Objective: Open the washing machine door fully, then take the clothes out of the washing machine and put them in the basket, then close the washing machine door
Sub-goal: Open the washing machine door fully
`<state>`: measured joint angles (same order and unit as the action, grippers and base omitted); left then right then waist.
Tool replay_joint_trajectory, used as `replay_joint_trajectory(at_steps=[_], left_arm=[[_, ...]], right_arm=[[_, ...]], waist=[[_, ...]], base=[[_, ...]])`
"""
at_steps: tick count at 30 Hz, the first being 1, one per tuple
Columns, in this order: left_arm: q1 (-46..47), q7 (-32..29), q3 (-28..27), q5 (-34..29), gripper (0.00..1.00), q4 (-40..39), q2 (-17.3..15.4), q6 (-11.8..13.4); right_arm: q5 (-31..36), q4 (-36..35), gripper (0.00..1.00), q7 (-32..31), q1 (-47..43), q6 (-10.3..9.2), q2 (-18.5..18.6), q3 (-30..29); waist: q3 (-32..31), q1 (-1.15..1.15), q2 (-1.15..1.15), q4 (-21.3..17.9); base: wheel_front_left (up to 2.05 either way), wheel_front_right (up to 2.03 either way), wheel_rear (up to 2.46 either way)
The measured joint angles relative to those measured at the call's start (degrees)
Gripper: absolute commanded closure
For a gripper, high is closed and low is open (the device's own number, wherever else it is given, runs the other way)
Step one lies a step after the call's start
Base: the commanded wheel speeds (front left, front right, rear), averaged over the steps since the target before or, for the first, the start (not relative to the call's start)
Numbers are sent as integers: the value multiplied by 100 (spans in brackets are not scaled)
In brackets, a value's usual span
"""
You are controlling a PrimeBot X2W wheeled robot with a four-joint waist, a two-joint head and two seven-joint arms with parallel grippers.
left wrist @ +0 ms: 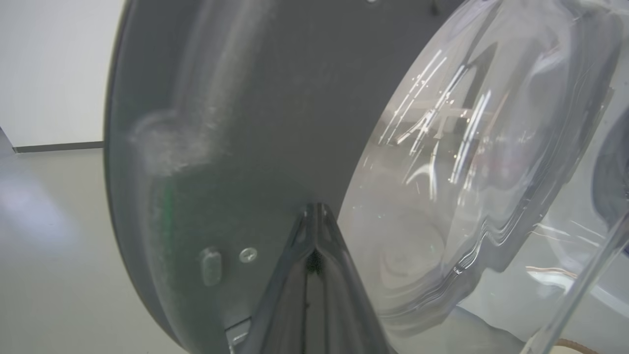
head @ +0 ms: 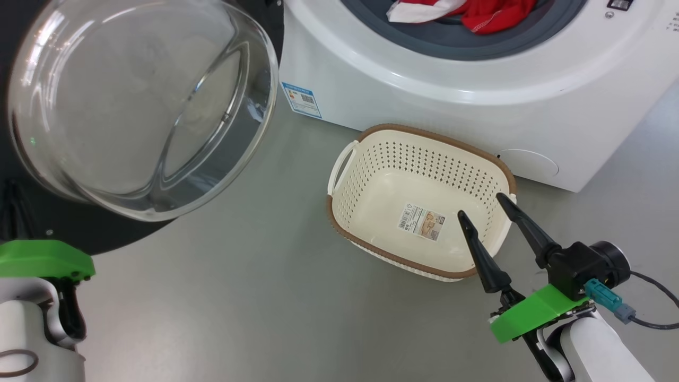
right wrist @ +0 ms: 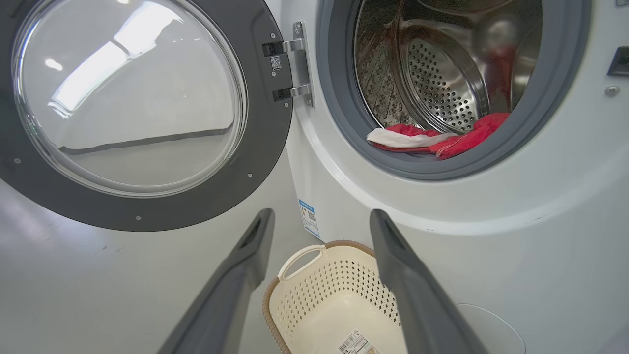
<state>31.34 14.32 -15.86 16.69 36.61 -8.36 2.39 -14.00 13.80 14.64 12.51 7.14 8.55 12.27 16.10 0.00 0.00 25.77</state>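
The washing machine door [head: 143,106] stands swung open to the left of the washing machine [head: 424,69], its glass bowl bulging toward me. In the left wrist view my left gripper [left wrist: 314,209] is shut, its tips right at the door's dark inner rim [left wrist: 221,123]; nothing is between the fingers. The red and white clothes [head: 493,13] lie at the drum's front lip [right wrist: 432,137]. On the floor before the machine sits the basket [head: 435,139], holding nothing but its sticker. My right gripper [head: 480,206] hangs open over the basket's near right corner [right wrist: 334,290].
Grey floor [head: 238,297] spreads around the basket. A blue label [head: 301,100] marks the machine's lower left corner, and a round flap [head: 530,164] sits low on its front. A cable [head: 652,318] trails from my right wrist. The door hinge [right wrist: 295,69] sits left of the drum.
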Motion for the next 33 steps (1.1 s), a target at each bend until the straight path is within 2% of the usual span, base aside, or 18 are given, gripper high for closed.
replay_joint_trajectory(at_steps=[11,19,20,21,22,23,24,28,33], left_arm=[[73,0,-298,-433,100,66,212,-192],[36,-1,-466,-644,100,-308,346,-293],[21,-1,-474,-676,79,-404,374,-297],[-1,-1,-476,-708,72,-515,389,-301],[-34,-1,-480,-744,43,-637,393,-304],[-92,0,-488,-794,9,-760,398,-348],[-152,-1,-501,-835,0,-888,413,-348],[-409,0,-503,-915,0,-1424,506,-365],[-702,0,-355,-839,0,-2091,603,-645]], right_arm=[[15,27,0,0,68,0,13,-8],[15,40,0,0,68,0,-48,-22],[15,40,0,0,68,0,-58,-29],[15,41,0,0,67,0,-69,-33],[15,45,0,0,66,0,-80,-38],[15,54,0,0,65,0,-94,-44],[15,62,0,-1,65,0,-110,-51],[14,59,0,0,60,0,-159,-118],[15,36,0,0,48,0,-197,-279]], waist=[[17,0,0,-80],[-75,0,0,-115],[-92,0,0,-121],[-110,0,0,-126],[-129,0,0,-132],[-150,0,0,-139],[-172,0,0,-146],[-272,0,0,-185],[-417,0,0,-281]], base=[[0,0,0],[0,0,0],[0,0,0],[0,0,0],[0,0,0],[0,0,0],[0,0,0],[0,0,0],[0,0,0]])
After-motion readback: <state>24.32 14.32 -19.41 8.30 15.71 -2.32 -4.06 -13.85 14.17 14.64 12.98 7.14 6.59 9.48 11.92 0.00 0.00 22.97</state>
